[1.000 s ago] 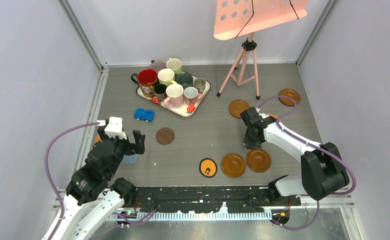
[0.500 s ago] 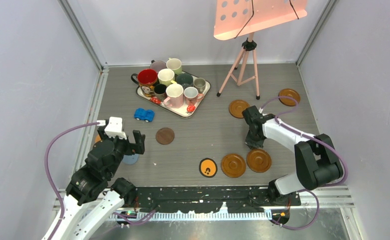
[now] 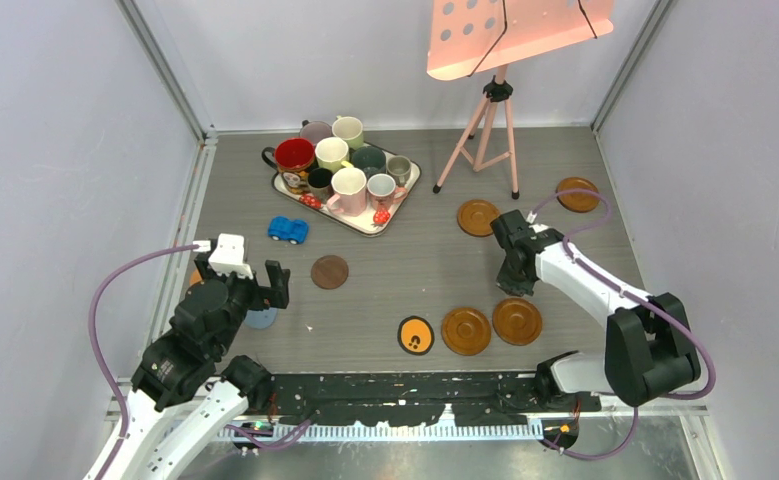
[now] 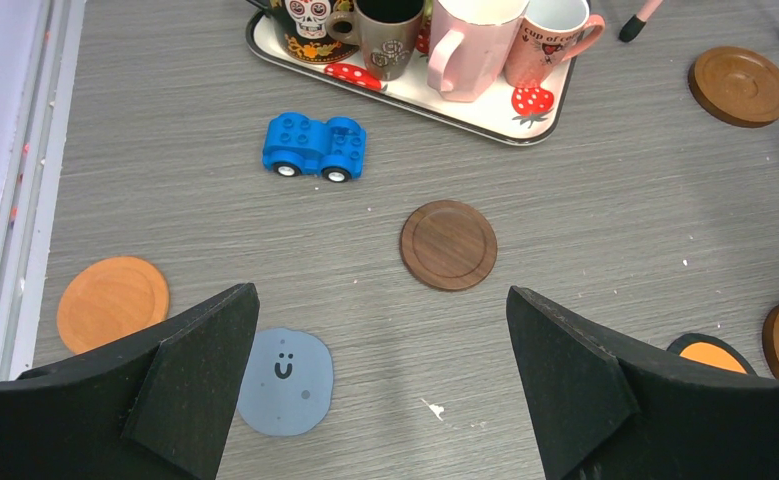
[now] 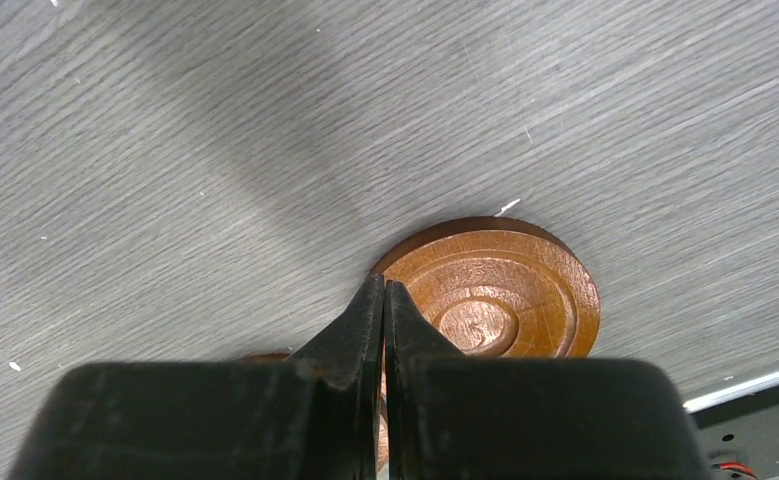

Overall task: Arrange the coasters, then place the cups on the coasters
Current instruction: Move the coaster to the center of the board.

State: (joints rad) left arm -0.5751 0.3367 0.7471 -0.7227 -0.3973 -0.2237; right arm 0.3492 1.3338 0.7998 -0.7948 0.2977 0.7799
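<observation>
Several cups (image 3: 348, 170) stand packed on the strawberry-print tray (image 3: 357, 222) at the back. Coasters lie scattered on the table: dark wood (image 3: 329, 271), black with an orange centre (image 3: 416, 335), and glossy brown ones (image 3: 466, 330) (image 3: 517, 321) (image 3: 478, 217) (image 3: 577, 194). A blue coaster (image 4: 285, 368) and a plain orange one (image 4: 113, 300) lie by my left gripper (image 4: 381, 292), which hangs open above the table with nothing in it. My right gripper (image 5: 383, 287) is shut and empty, its tips over the edge of a glossy brown coaster (image 5: 500, 298). Whether they touch it does not show.
A small blue toy car (image 3: 288, 229) sits in front of the tray. A pink stand on a tripod (image 3: 487, 120) rises at the back right. Walls close in the table on three sides.
My right arm has swung a little to the right and its elbow has shifted. The gripper stays shut. My left arm and the coasters have not moved.
</observation>
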